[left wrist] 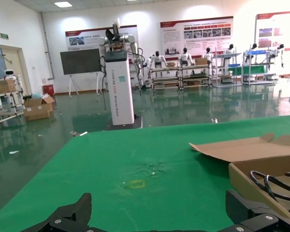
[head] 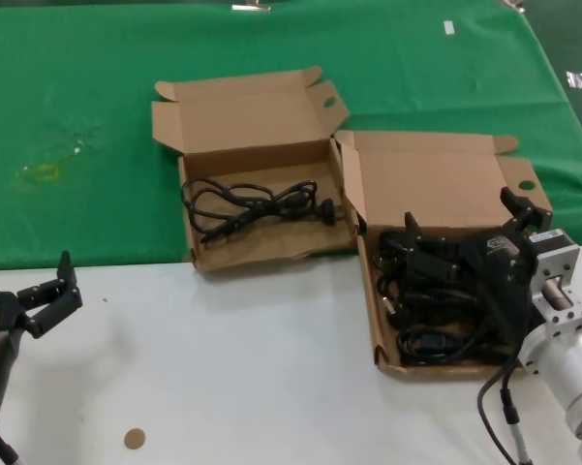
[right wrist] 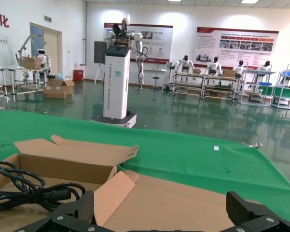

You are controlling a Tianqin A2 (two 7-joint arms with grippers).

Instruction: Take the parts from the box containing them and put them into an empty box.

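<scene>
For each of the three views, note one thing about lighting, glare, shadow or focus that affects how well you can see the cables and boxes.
Head view: even overhead light, but the black cables in the right box merge with the right gripper into one dark mass. Left wrist view: the glossy hall floor mirrors the ceiling lights; the left gripper's fingertips show as dark shapes. Right wrist view: bright hall behind; the nearby cable looks soft.

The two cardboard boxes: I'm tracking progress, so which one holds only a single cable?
The smaller box with the wavy front wall, on the robot's left, holds one coiled cable. The larger box under the right gripper holds a pile.
</scene>
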